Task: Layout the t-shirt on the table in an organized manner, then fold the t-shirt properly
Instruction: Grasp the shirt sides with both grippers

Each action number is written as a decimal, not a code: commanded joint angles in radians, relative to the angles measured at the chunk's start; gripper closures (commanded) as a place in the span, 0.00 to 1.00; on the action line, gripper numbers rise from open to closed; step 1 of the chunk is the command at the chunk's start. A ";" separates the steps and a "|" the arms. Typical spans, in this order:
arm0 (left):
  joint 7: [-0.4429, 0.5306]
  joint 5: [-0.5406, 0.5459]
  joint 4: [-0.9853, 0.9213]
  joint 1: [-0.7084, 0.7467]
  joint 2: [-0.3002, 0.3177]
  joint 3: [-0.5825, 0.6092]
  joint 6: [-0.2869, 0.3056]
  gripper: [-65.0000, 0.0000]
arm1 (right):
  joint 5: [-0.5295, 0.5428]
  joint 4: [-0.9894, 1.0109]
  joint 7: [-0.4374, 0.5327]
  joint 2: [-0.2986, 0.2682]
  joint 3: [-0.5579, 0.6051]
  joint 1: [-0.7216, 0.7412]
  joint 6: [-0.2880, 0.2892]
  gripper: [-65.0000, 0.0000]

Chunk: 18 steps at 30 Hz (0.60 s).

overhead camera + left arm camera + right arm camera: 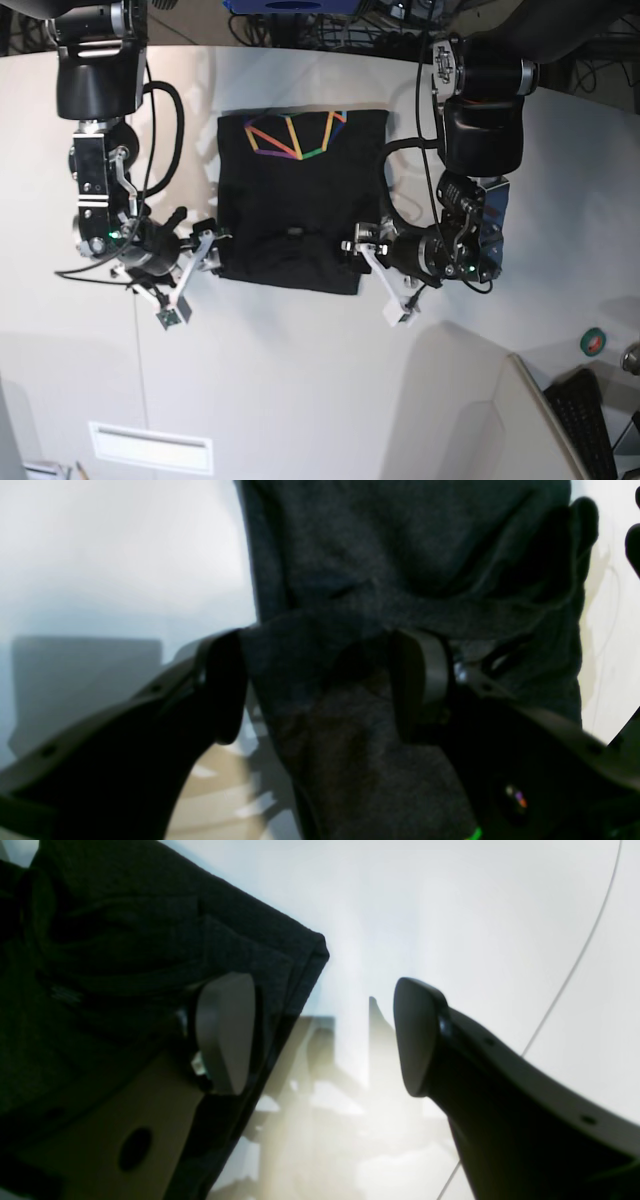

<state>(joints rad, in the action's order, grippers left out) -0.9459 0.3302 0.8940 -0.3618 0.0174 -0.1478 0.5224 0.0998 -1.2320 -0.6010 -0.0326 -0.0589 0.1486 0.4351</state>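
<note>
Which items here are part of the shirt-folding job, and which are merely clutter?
Part of the job:
- t-shirt, partly folded, rainbow print showing
- table beneath it
- left gripper and right gripper at its near corners

Clutter:
- keyboard
- small round green-and-red object

We find no readable text, brand, number or label in any view. The only mark is a wordless rainbow-coloured line-polygon print on the black cotton t-shirt (296, 205), which spells nothing.
</note>
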 commanded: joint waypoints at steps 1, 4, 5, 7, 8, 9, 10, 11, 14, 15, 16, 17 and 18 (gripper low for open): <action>0.009 0.016 0.038 -0.021 -0.001 0.000 0.002 0.37 | 0.008 -0.015 0.022 -0.003 -0.003 0.019 0.005 0.40; -0.003 0.013 0.096 -0.006 0.000 0.001 0.002 0.37 | 0.008 -0.015 0.022 -0.002 -0.003 0.019 0.005 0.40; -0.011 0.008 0.098 -0.006 0.000 0.000 0.002 0.37 | 0.008 -0.015 0.022 -0.002 -0.003 0.019 0.005 0.40; -0.005 0.007 0.096 -0.006 0.000 0.003 0.002 0.37 | 0.008 -0.015 0.022 0.001 -0.003 0.019 0.005 0.40; -0.005 0.007 0.095 -0.004 0.000 0.003 0.002 0.37 | 0.008 -0.015 0.022 0.001 -0.003 0.019 0.005 0.40; -0.005 0.007 0.095 -0.004 0.000 0.003 0.002 0.37 | 0.008 -0.015 0.022 0.001 -0.003 0.019 0.005 0.40; -0.005 0.007 0.095 -0.004 0.000 0.003 0.002 0.37 | 0.008 -0.015 0.022 0.001 -0.003 0.019 0.005 0.40; -0.005 0.007 0.095 -0.004 0.000 0.003 0.000 0.37 | 0.008 -0.015 0.022 0.001 -0.003 0.019 0.005 0.40; -0.005 0.007 0.064 -0.006 0.000 0.003 0.000 0.37 | 0.008 -0.015 0.022 0.001 -0.003 0.019 0.005 0.40; -0.003 0.007 0.049 -0.006 0.000 0.001 0.000 0.37 | 0.008 -0.015 0.022 0.001 -0.003 0.019 0.005 0.40; 0.005 0.007 0.040 -0.007 0.000 0.001 0.000 0.37 | 0.008 -0.015 0.022 0.001 -0.003 0.019 0.005 0.40; 0.015 0.007 0.032 -0.013 0.000 0.001 0.000 0.37 | 0.008 -0.015 0.022 0.001 -0.003 0.019 0.005 0.40; 0.021 0.007 0.024 -0.018 0.000 0.003 0.000 0.39 | 0.008 -0.015 0.022 0.001 -0.003 0.018 0.005 0.40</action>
<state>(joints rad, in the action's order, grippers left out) -0.9470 0.3222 0.9031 -0.3462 0.0174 -0.1467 0.5217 0.0994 -1.2320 -0.6010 -0.0296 -0.0589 0.1482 0.4351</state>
